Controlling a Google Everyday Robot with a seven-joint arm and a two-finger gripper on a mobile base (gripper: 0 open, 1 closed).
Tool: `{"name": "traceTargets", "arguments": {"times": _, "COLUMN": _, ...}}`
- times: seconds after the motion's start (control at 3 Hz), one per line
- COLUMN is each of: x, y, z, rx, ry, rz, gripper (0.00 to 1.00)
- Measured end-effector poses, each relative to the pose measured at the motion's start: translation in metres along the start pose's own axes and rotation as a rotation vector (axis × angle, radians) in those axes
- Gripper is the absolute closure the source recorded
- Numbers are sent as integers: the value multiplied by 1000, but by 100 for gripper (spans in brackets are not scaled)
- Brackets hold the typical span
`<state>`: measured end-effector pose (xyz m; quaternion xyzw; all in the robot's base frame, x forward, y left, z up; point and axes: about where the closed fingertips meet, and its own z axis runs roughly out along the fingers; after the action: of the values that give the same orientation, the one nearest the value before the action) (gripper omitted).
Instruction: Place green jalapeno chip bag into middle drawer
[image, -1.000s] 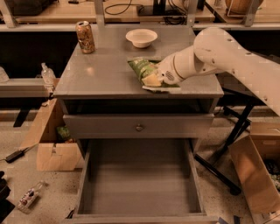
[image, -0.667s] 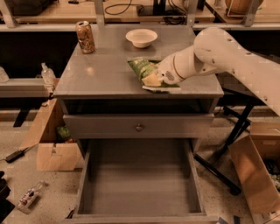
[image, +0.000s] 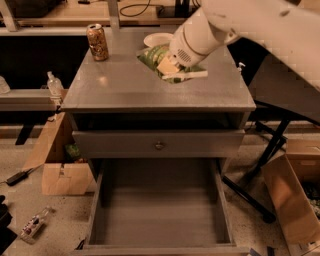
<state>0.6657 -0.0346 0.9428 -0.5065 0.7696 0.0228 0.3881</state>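
The green jalapeno chip bag (image: 150, 55) is at the back middle of the grey cabinet top (image: 120, 87), with its white edge strip sticking out to the right. My gripper (image: 172, 69) comes in from the upper right and is shut on the bag, which looks slightly raised off the top. The middle drawer (image: 160, 212) stands pulled out at the bottom of the view, open, with a bare flat floor. It lies well below and in front of the gripper.
A brown-orange drink can (image: 97, 42) stands at the back left of the top. A white bowl (image: 155, 38) sits just behind the bag. A closed drawer front with a small knob (image: 159, 145) is above the open drawer. Cardboard boxes (image: 65, 177) (image: 292, 200) flank the cabinet.
The view has not shifted. The gripper and the bag now sit nearer the bowl, and the bag looks lifted off the top.
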Motion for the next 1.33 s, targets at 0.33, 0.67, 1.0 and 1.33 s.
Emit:
{"name": "traceTargets", "arguments": {"times": 0.33, "x": -19, "y": -5, "z": -37, "rx": 73, "ry": 68, "rz": -69, "gripper": 100}}
{"name": "traceTargets", "arguments": {"times": 0.67, "x": -15, "y": -1, "z": -75, "rx": 128, "ry": 77, "rz": -19, "gripper": 100}}
{"name": "traceTargets", "arguments": {"times": 1.0, "x": 44, "y": 14, "z": -110, "rx": 167, "ry": 42, "rz": 174, "gripper": 100}}
{"name": "traceTargets", "arguments": {"times": 1.33, "x": 108, "y": 34, "z": -134, "rx": 195, "ry": -1, "rz": 364, "gripper": 100}}
